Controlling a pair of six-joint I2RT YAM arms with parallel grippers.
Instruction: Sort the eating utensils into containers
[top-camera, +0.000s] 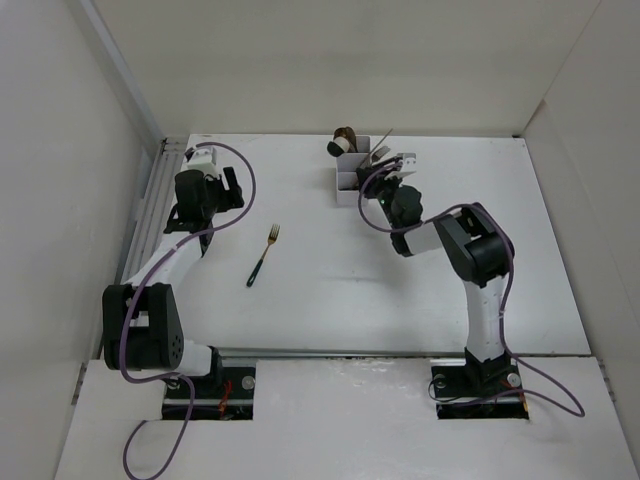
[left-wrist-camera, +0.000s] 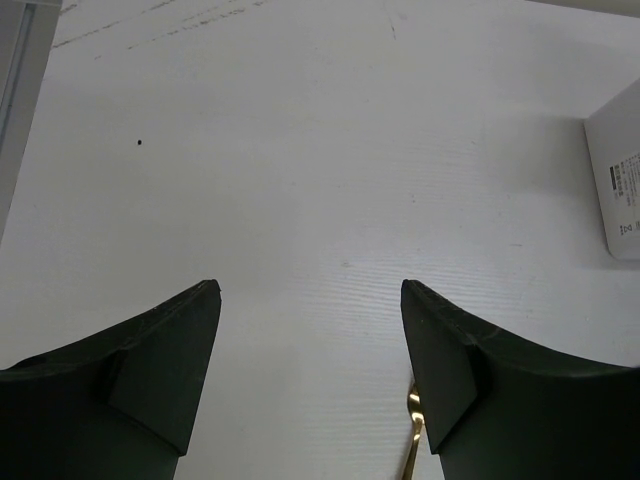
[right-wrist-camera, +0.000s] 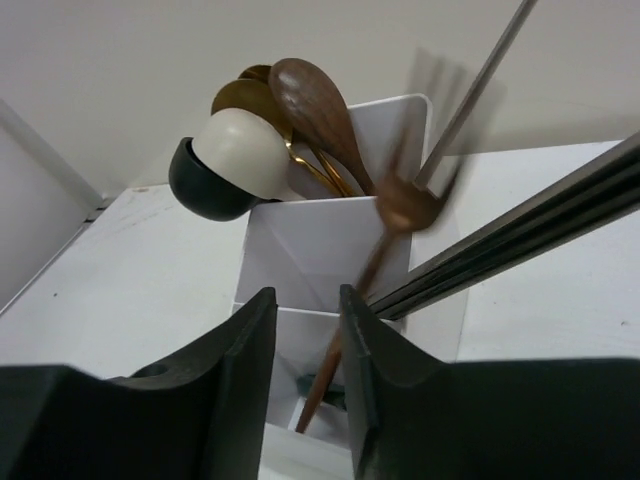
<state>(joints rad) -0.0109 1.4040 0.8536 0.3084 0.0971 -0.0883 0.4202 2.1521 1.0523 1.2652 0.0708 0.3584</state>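
The white three-compartment container (top-camera: 352, 172) stands at the back of the table. Its far cell holds black (right-wrist-camera: 205, 185), pale (right-wrist-camera: 243, 152), brown and gold spoons. Grey chopsticks (right-wrist-camera: 520, 240) lean out of it on the right. A copper fork (right-wrist-camera: 405, 205), blurred, stands tilted with its handle down in the near cell (right-wrist-camera: 300, 350). My right gripper (right-wrist-camera: 307, 295) (top-camera: 383, 178) hovers right over that cell, jaws open, gripping nothing. A gold-headed fork with a dark handle (top-camera: 263, 255) lies on the table. My left gripper (top-camera: 232, 188) (left-wrist-camera: 310, 290) is open and empty, the fork's gold tip (left-wrist-camera: 413, 430) beside its right finger.
White walls close in the table at the back and both sides. A metal rail (top-camera: 158, 190) runs along the left edge beside my left arm. The corner of a white labelled box (left-wrist-camera: 615, 180) shows at the right of the left wrist view.
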